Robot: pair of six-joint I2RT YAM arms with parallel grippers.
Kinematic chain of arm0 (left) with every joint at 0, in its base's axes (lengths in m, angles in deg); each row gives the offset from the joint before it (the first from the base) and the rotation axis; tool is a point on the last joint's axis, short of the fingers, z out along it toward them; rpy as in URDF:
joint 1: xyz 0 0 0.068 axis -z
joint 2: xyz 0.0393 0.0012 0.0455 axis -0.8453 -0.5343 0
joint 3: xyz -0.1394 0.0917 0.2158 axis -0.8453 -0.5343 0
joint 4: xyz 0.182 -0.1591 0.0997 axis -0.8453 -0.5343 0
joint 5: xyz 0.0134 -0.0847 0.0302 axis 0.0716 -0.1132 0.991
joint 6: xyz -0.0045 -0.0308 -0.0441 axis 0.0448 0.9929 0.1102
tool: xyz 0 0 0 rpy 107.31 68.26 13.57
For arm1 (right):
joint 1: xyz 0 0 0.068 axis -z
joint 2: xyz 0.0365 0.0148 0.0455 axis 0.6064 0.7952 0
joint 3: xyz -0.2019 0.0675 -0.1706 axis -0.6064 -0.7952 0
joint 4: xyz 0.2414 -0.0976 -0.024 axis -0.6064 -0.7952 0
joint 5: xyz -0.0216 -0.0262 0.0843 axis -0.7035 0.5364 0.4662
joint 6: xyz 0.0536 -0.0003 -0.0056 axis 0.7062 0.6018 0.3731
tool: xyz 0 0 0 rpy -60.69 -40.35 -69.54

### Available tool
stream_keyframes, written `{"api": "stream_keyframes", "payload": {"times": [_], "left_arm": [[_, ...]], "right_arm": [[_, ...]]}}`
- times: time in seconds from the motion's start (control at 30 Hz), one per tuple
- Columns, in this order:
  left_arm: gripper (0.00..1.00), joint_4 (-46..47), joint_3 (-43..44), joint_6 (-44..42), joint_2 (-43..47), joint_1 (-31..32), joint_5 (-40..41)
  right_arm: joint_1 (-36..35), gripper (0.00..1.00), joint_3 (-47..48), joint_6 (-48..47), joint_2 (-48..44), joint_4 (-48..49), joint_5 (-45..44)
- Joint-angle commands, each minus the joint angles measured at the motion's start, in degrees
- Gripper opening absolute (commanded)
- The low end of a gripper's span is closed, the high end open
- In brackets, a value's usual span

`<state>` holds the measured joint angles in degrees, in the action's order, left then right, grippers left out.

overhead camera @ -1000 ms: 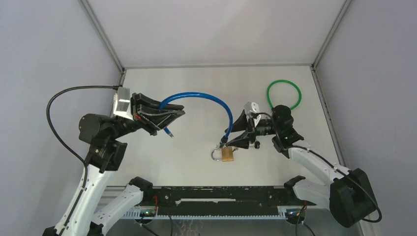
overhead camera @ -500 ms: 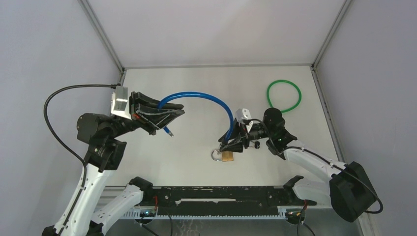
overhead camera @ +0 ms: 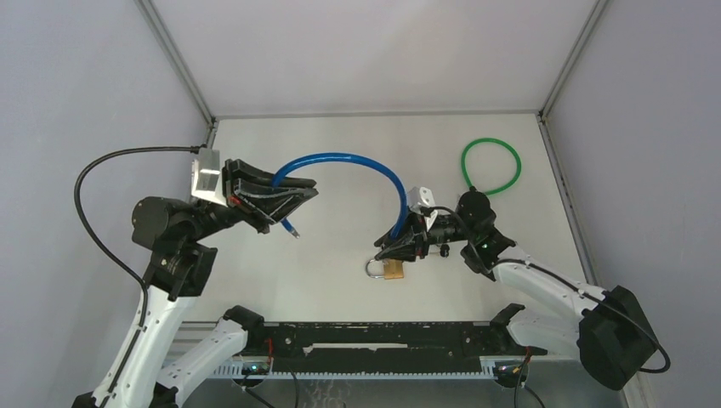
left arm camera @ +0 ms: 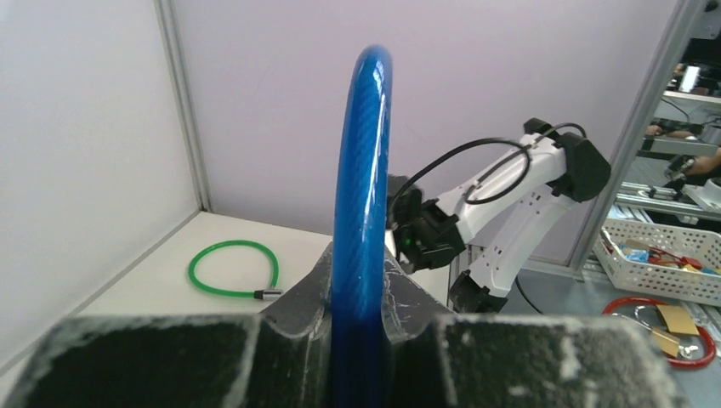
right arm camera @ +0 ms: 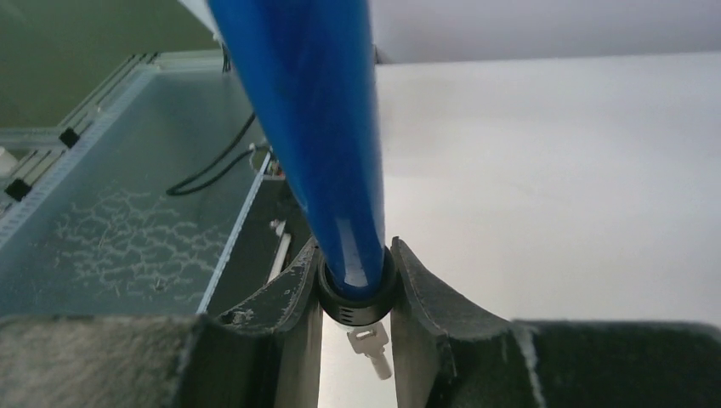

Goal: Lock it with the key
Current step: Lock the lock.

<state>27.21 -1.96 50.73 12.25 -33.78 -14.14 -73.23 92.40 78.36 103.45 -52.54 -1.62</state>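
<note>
A white basket (left arm camera: 673, 281) is seen only in the left wrist view, off the worktop (overhead camera: 327, 263); small mixed items are in it, too small to name. A red cable loop (left arm camera: 680, 351) lies beside it.

The blue cable (overhead camera: 357, 159) is arched between both arms. One end is clamped in the left gripper (overhead camera: 303, 191), jaws narrowly closed on it, with the tip poking out below. The black collar (right arm camera: 355, 299) at the other end is pinched from both sides by the right gripper (overhead camera: 387, 249).

A brass padlock (overhead camera: 393, 269) lies on the worktop just beside the right gripper's tips. A small pale key (right arm camera: 371, 344) is shown just under the collar only by the right wrist view. A green cable loop (overhead camera: 491, 166) lies well apart, at the far right.
</note>
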Motion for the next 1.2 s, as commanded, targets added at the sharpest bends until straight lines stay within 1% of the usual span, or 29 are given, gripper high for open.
{"api": "stream_keyframes", "payload": {"times": [0.0, 0.03, 0.1, 0.13, 0.23, 0.33, 0.4, 0.6, 0.77, 0.83, 1.0, 1.07, 1.17], "left_arm": [[0.0, -6.65, 3.77, -3.66, -0.76, 1.24, 6.55], [0.0, -7.57, 4.3, -4.45, -1.89, 1.98, 7.34], [0.0, -8.28, 5.53, -4.86, -4.87, 5.99, 8.18], [0.0, -7.16, 5.28, -4.93, -5.93, 8.93, 9.18], [0.0, 0.06, 3.48, -4.73, -8.46, 17.4, 9.31], [0.0, 5.27, 4.76, -1.1, -10.96, 22.46, 10.22], [0.0, 7.25, 6.57, -1.98, -11.95, 26.31, 10.89], [0.0, 5.1, 15.62, -5.11, -17.24, 33.96, 11.43], [0.0, 3.53, 23.25, -8.13, -22.86, 37.17, 9.8], [0.0, 3.62, 23.65, -11.76, -24.38, 38.17, 9.39], [0.0, 4.37, 23.38, -16.22, -27.61, 39.46, 9.7], [0.0, 4.66, 23.85, -17.3, -28.45, 40.24, 9.34], [0.0, 5.35, 22.82, -21.2, -28.82, 41.41, 9.69]], "right_arm": [[-3.59, 0.0, 1.44, 10.54, -4.53, 14.75, -7.96], [-5.57, 0.0, 1.44, 12.85, -4.87, 17.58, -10.84], [-9.28, 0.0, 1.44, 14.38, -5.88, 20.78, -19.87], [-10.98, 0.0, 1.19, 14.17, -6.42, 21.85, -23.0], [-15.22, 0.0, -1.7, 12.25, -8.0, 27.87, -29.69], [-17.29, 0.0, -6.27, 10.82, -9.61, 36.11, -32.48], [-17.74, 0.0, -8.06, 10.48, -9.94, 40.75, -33.04], [-19.46, 0.0, -8.32, 8.34, -9.51, 45.61, -33.51], [-21.01, 0.0, -8.32, 6.25, -10.21, 47.0, -36.7], [-21.77, 0.0, -8.32, 5.35, -10.45, 47.84, -38.62], [-22.11, 0.0, -8.82, 4.82, -11.84, 51.34, -42.96], [-22.18, 0.0, -8.69, 3.45, -13.66, 49.67, -43.29], [-22.05, 0.0, -8.5, 0.87, -15.56, 47.16, -43.65]]}}
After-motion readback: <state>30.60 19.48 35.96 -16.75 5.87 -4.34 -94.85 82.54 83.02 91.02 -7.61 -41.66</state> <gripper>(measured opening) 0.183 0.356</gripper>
